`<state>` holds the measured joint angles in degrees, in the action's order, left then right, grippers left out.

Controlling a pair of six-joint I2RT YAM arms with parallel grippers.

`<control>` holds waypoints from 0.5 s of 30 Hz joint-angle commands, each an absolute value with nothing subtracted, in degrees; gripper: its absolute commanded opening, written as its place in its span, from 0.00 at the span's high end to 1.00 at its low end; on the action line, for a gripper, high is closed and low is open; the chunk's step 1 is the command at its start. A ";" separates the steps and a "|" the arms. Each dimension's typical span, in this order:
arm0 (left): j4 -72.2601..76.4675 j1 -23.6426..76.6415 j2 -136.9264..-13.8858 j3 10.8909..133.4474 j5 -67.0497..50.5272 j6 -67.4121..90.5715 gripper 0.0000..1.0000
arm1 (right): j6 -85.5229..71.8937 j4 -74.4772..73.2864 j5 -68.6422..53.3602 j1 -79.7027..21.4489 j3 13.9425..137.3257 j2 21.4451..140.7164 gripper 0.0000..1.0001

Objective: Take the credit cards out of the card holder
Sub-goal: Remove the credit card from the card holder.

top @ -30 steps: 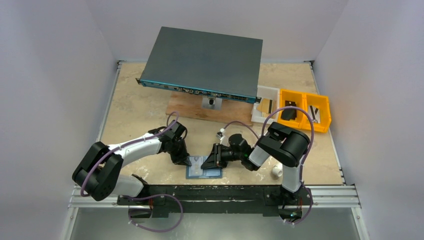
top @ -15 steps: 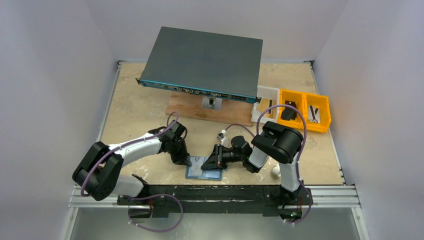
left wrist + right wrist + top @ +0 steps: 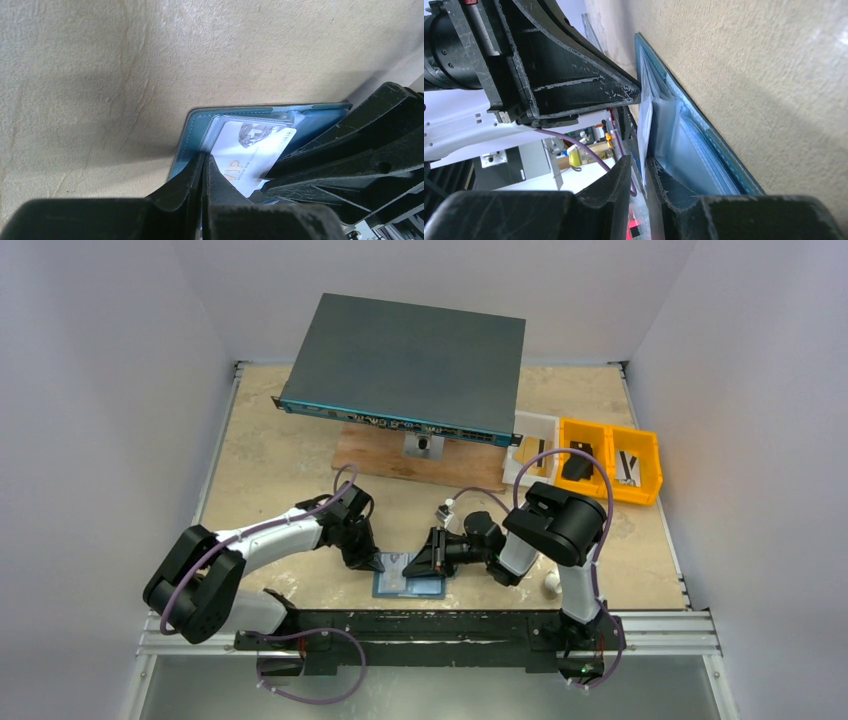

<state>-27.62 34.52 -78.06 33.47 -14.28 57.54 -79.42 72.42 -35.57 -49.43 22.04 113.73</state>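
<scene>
Near the front edge of the beige table [image 3: 270, 450], the steel-blue folding card holder [image 3: 408, 586] lies open. One white credit card [image 3: 255, 150] — orange "VIP" legible — sticks out of its clear slot, edge-on between the right gripper's fingers. The left gripper [image 3: 202, 167], fingers together, presses the holder's left edge.
</scene>
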 commanded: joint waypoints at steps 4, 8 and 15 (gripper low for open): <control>-29.67 36.49 -80.16 29.82 -7.01 57.36 1.00 | -76.18 67.87 -32.69 -49.31 25.37 111.63 0.85; -30.02 36.82 -80.46 29.73 -6.73 58.02 1.00 | -76.18 68.24 -32.39 -49.31 24.84 111.42 0.89; -32.16 36.76 -80.09 29.58 -4.28 59.22 1.00 | -76.49 69.50 -30.55 -48.81 20.53 109.21 1.00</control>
